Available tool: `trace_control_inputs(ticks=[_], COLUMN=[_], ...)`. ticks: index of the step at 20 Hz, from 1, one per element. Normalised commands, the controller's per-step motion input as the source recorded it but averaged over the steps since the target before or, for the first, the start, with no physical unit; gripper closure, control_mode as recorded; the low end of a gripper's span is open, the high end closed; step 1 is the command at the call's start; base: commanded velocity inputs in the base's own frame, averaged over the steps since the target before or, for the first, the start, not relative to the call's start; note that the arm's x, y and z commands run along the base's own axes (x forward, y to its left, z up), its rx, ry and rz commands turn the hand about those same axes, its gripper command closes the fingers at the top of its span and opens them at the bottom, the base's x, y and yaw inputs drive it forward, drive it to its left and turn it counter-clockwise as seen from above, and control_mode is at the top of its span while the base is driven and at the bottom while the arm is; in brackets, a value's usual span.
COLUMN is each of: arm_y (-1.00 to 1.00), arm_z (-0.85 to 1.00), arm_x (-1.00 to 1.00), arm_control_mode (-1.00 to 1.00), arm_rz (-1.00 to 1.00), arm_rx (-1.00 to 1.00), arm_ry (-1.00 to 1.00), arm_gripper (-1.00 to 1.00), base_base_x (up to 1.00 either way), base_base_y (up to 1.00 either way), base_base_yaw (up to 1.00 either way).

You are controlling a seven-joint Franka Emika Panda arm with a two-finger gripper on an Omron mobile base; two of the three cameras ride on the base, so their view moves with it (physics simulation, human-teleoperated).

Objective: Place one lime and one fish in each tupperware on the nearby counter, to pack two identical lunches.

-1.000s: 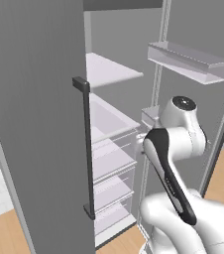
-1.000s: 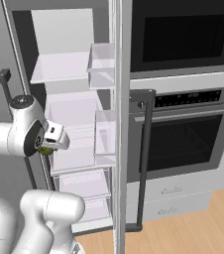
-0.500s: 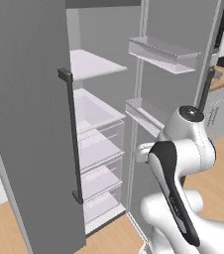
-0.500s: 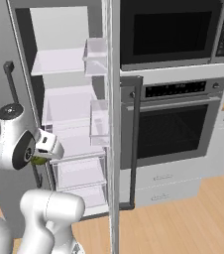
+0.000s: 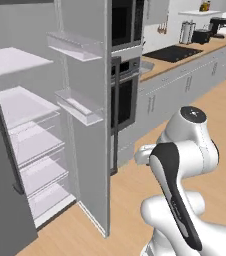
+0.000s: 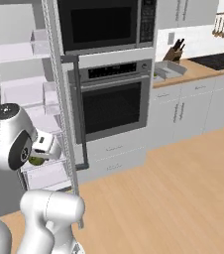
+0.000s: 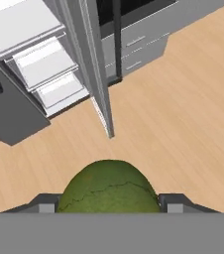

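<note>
The tool (image 7: 107, 207) is closed on the lime (image 7: 108, 187). In the hand view the lime sits directly between the two dark finger tips (image 7: 45, 204), which press against its left and right sides; the lime bulges up past them and covers the centre of the lower part of that view. Its skin is dark olive-green with fine crack-like lines.

In the right base view the lime (image 6: 36, 160) appears as a small green patch tucked under the white hand, just beside the arm's large round joint. The jaws themselves are hidden by the hand there.

Beyond the lime, the hand view looks down on the light wood floor (image 7: 183, 94). The open fridge door (image 7: 95, 64) stands edge-on above the lime, with white fridge shelves (image 7: 44, 64) to its left.

In the left base view the fridge door (image 5: 87, 125) stands open, carrying clear door bins (image 5: 75, 46). Behind it are the built-in oven (image 5: 125, 97) and the wood-topped table (image 5: 185, 57), which runs to the right over white cabinet fronts. A black stovetop (image 5: 177, 52) is set into the table.

In the right base view a light-grey tupperware (image 6: 169, 70) rests on the table (image 6: 203, 72) just right of the oven (image 6: 114, 101), well apart from the lime. A knife block (image 6: 176, 51) stands behind the tupperware.
</note>
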Motion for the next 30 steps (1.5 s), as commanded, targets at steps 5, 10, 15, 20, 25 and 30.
trace_control_inputs(ticks=[5, 10, 15, 20, 25, 30], arm_y=[0.0, 0.0, 0.0, 0.0, 0.0, 0.0], arm_z=[0.0, 0.0, 0.0, 0.0, 0.0, 0.0], arm_x=[0.0, 0.0, 0.0, 0.0, 0.0, 0.0], arm_control_mode=[1.0, 1.0, 1.0, 1.0, 1.0, 1.0], arm_rz=[0.0, 0.0, 0.0, 0.0, 0.0, 0.0], arm_rx=[0.0, 0.0, 0.0, 0.0, 0.0, 0.0], arm_ry=[0.0, 0.0, 0.0, 0.0, 0.0, 0.0], arm_gripper=[1.0, 1.0, 1.0, 1.0, 1.0, 1.0], base_base_x=[0.11, 0.97, 1.0, 1.0, 1.0, 1.0], base_base_y=[-0.8, -0.59, -0.2, 0.0, 0.0, -0.01], base_base_yaw=[-0.37, -0.24, -0.08, 0.0, 0.0, 0.0])
